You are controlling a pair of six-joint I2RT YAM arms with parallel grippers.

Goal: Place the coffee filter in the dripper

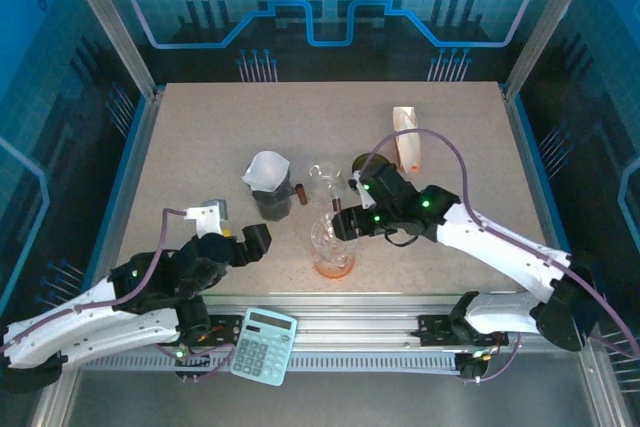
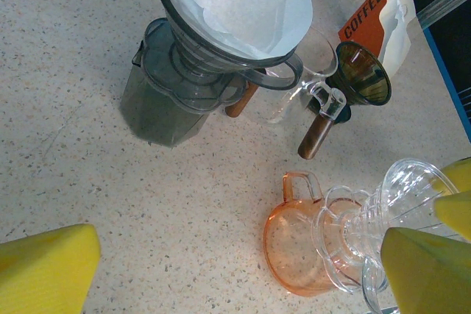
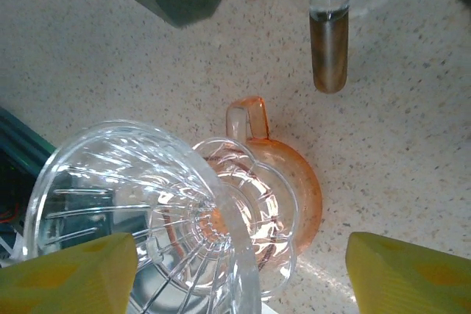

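Note:
A white paper coffee filter sits open inside the grey dripper, which stands on a dark grey cup; from above the filter is left of centre. A clear glass dripper rests tilted on an orange cup, seen from above at the clear dripper. My right gripper hovers open over it, and its yellow fingers stand wide on either side. My left gripper is open over bare table, its fingers empty.
A glass server with a wooden handle and a small dark funnel stand behind the orange cup. A coffee bag stands at the back right. A calculator lies at the table's near edge.

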